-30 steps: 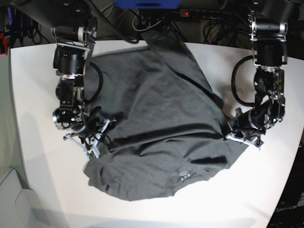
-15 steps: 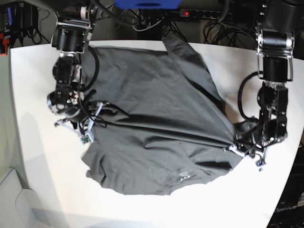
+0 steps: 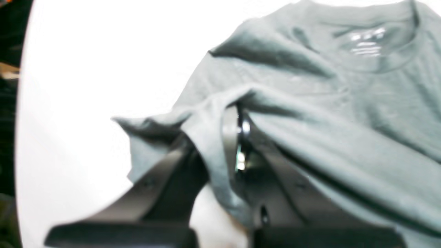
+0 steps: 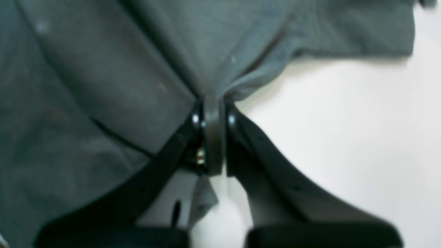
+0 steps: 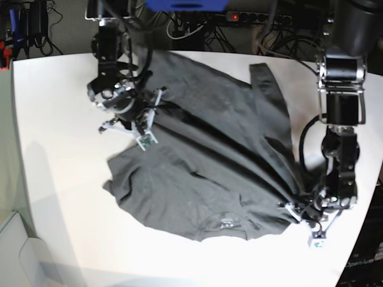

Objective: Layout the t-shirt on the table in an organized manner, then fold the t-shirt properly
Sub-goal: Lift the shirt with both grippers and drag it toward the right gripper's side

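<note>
The dark grey t-shirt point(image 5: 203, 161) lies stretched on a diagonal across the white table point(image 5: 60, 179), with its collar and neck label point(image 5: 227, 223) toward the front edge. At the shirt's far left, my right gripper point(image 5: 145, 118) is shut on its edge. The right wrist view shows that gripper point(image 4: 212, 103) pinching a gathered bit of the t-shirt point(image 4: 103, 69) over the table point(image 4: 344, 120). My left gripper point(image 5: 295, 209) is shut on the shirt's front right corner. In the left wrist view it point(image 3: 234, 117) holds a fold of cloth, and the collar point(image 3: 365, 44) lies beyond.
A power strip and tangled cables point(image 5: 239, 17) run behind the table's far edge. A pale box point(image 5: 15, 251) sits off the front left corner. The left arm's upright links point(image 5: 341, 89) stand at the table's right side.
My right gripper has carried its cloth toward the far side and inward. My left gripper has pulled its corner toward the front edge. The shirt now lies stretched diagonally between them.
</note>
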Controlling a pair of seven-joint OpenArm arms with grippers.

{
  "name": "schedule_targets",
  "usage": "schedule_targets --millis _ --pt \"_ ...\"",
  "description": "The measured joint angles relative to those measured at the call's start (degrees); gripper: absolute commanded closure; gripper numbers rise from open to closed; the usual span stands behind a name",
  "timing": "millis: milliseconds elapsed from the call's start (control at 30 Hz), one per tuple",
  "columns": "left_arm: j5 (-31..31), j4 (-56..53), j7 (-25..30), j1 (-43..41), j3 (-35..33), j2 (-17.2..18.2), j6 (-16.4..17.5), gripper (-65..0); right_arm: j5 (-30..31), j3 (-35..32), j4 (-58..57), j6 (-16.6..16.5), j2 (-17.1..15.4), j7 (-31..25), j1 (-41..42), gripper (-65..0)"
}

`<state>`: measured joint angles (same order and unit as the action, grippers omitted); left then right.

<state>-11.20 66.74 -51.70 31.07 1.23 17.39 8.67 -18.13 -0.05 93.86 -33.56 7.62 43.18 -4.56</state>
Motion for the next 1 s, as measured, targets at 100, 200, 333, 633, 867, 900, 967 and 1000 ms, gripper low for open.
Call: schedule_targets --millis 100,200,333,633,867,900,967,1000 --pt "4.5 0.0 0.3 0.7 -0.7 -2.2 3.7 -0.5 0.3 -4.7 1.7 0.2 1.2 2.0 -0.4 0.0" --pt "9.9 0.0 0.7 0.7 -4.5 -3.1 6.4 -0.5 -0.2 -8.4 2.1 0.2 0.9 5.0 -1.1 0.0" --pt "16.6 0.0 0.9 0.4 -8.9 -3.5 9.2 -0.5 0.0 -17.5 2.1 0.4 0.7 5.7 -1.4 0.0" --pt "30.1 0.5 1.1 0.4 -10.0 -3.2 9.4 -0.3 5.6 -30.4 1.9 0.2 0.7 5.7 -1.4 0.0" --pt "31.1 0.7 0.9 0.4 -2.3 -5.3 9.3 -0.4 17.1 -28.6 2.1 0.2 0.8 5.9 3.2 0.0" --pt "31.3 0.7 0.8 0.4 0.0 -5.8 9.5 -0.4 17.1 -28.6 2.1 0.2 0.7 6.2 3.3 0.0" --pt "31.1 0.8 0.7 0.3 4.2 -6.2 9.5 -0.4 17.4 -28.2 2.1 0.2 0.7 6.4 3.3 0.0" --pt "31.2 0.8 0.7 0.2 5.4 -6.1 9.4 -0.4 17.4 -27.9 2.1 0.2 0.7 6.3 3.3 0.0"
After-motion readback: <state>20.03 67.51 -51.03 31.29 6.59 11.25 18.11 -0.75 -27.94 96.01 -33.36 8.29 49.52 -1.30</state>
